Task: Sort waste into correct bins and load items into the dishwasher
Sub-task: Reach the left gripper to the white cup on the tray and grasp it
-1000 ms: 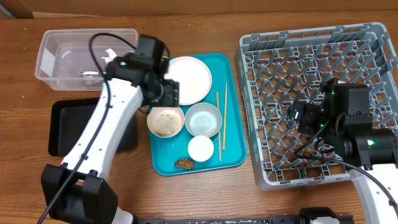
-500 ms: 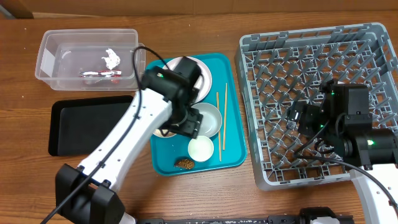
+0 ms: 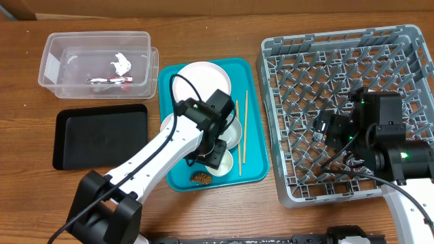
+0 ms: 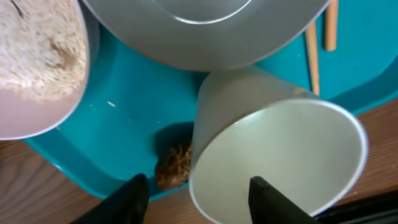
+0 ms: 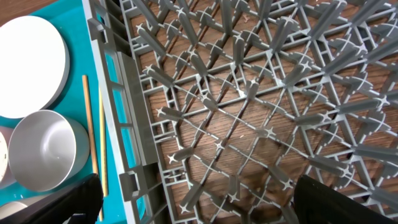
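My left gripper (image 3: 215,157) hangs low over the small white cup (image 4: 273,155) on the teal tray (image 3: 249,74). Its jaws are open and straddle the cup's near wall, one finger outside and one inside the mouth, with a gap on each side. A brown food lump (image 4: 173,169) lies right beside the cup. The bowl with rice scraps (image 4: 37,62), the grey bowl (image 5: 43,149), the plate (image 3: 203,78) and two chopsticks (image 3: 239,135) are on the same tray. My right gripper (image 5: 208,205) stands open and empty over the grey dish rack (image 3: 339,68).
The clear tub (image 3: 54,51) at the back left holds the red-and-white wrapper (image 3: 108,80) and a crumpled tissue (image 3: 122,63). A shallow black tray (image 3: 102,135) lies in front of it. The left arm reaches across the teal tray's left half.
My left arm swung from beside the plate forward and down to the cup at the tray's front, and its jaws have narrowed. The right arm has not moved.
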Robot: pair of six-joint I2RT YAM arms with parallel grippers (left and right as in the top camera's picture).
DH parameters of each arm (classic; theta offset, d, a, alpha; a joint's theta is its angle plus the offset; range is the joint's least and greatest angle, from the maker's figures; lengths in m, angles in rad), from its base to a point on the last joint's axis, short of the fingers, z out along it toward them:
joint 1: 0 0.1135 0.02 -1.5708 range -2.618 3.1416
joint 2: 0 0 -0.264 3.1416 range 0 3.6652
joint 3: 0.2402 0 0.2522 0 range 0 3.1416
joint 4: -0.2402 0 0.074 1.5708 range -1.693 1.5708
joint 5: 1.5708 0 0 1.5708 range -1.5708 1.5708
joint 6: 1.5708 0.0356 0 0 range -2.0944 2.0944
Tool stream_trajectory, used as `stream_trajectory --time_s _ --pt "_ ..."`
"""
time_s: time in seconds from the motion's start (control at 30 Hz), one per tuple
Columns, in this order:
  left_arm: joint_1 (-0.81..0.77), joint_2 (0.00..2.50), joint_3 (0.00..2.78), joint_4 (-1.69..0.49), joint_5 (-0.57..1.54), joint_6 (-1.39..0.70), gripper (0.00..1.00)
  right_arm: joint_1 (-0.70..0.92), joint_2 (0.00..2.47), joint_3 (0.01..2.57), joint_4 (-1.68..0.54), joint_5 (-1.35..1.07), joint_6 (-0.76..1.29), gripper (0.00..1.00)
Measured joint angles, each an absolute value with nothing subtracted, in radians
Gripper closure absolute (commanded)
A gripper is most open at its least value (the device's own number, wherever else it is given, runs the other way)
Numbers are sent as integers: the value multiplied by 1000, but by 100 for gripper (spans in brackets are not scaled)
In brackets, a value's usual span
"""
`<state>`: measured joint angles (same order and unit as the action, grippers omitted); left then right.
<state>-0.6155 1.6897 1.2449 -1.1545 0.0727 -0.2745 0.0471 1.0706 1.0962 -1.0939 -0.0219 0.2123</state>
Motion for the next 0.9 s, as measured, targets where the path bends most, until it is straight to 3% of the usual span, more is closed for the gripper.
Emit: stream_trajectory --time_s 0.1,0.23,0.37,0.47,0.9 --pt "-616 1691 1211 -1116 75 -283 58 47 1071 1096 -1100 -22 213 0" --pt "-616 1691 1182 -1085 75 -287 72 47 1071 1096 -1104 -22 213 0" --pt "-616 1691 1177 -1067 75 -289 77 47 1071 1096 -1106 -22 213 0" --pt "-616 1691 1177 -1060 75 -301 95 47 1071 1096 -1109 -22 212 0" --pt "-616 1691 1180 -1082 116 -311 96 47 1071 1096 -1111 -23 213 0"
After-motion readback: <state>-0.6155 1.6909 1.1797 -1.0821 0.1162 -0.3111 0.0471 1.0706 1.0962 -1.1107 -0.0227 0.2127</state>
